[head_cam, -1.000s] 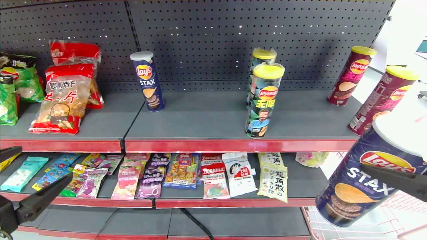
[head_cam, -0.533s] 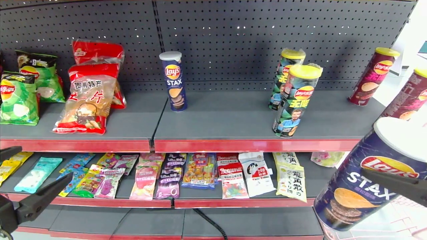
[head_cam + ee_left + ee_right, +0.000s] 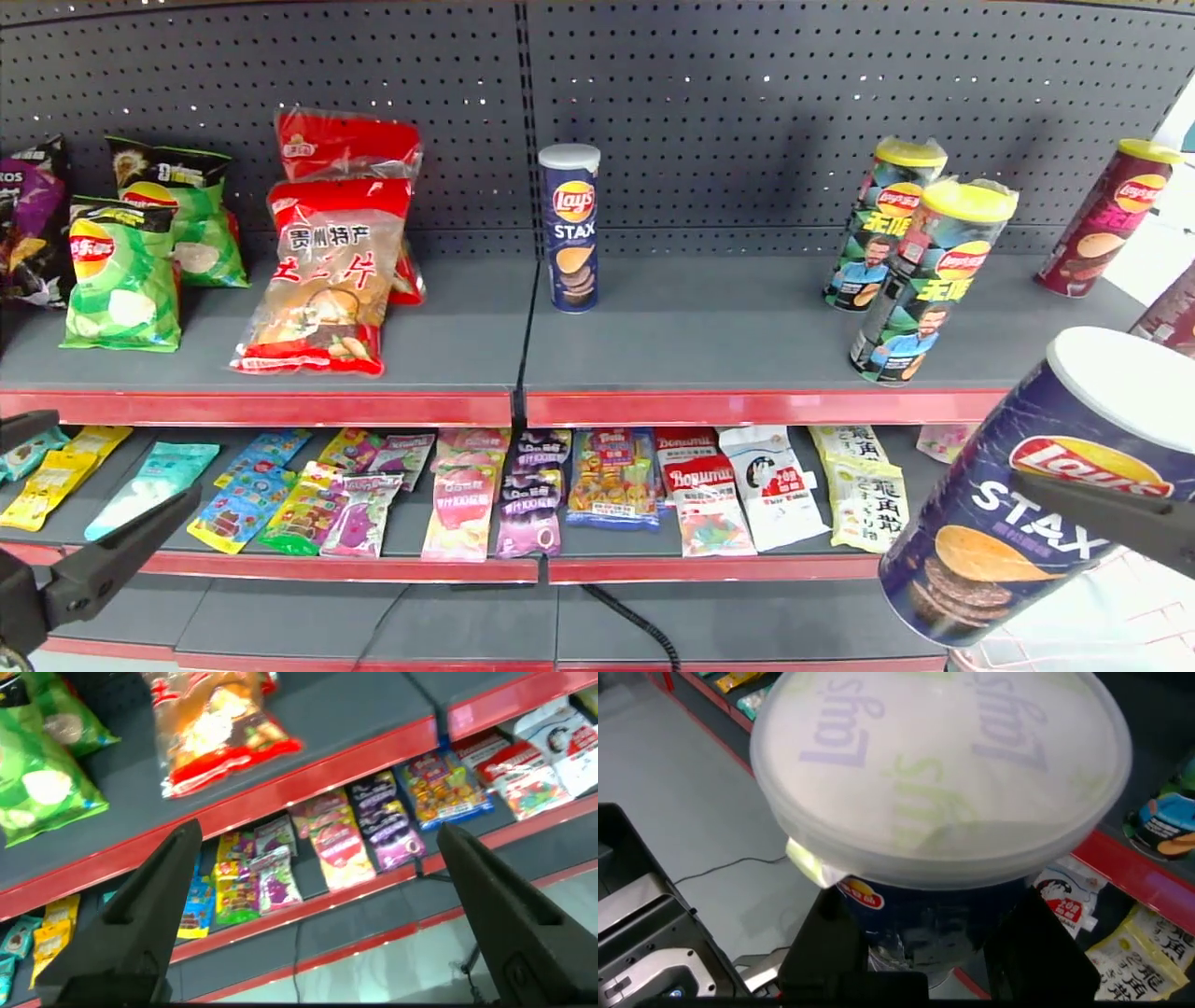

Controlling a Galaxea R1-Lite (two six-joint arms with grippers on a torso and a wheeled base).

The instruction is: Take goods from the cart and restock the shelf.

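The right hand was clenched around the upper body of a dark blue chip can with a white lid, holding it tilted in the air at the right, in front of and below the upper shelf and above the pink wire cart. One black finger crossed the can's label in the head view. The left hand was released, its two dark fingers spread wide with nothing between them, low at the left in front of the lower shelf. On the upper shelf a matching blue can stood upright near the middle, close to the pegboard back. To its right, well apart from it, two green-and-black cans with yellow lids stood one behind the other, the front one near the shelf's red edge. Farther right a maroon can with a yellow lid stood near the back, and part of a second maroon can showed at the picture's edge. To the left of the shelved blue can, two red snack bags leaned one in front of the other, and green chip bags stood beyond them. The lower shelf carried a row of flat, bright sweet packets lying side by side.
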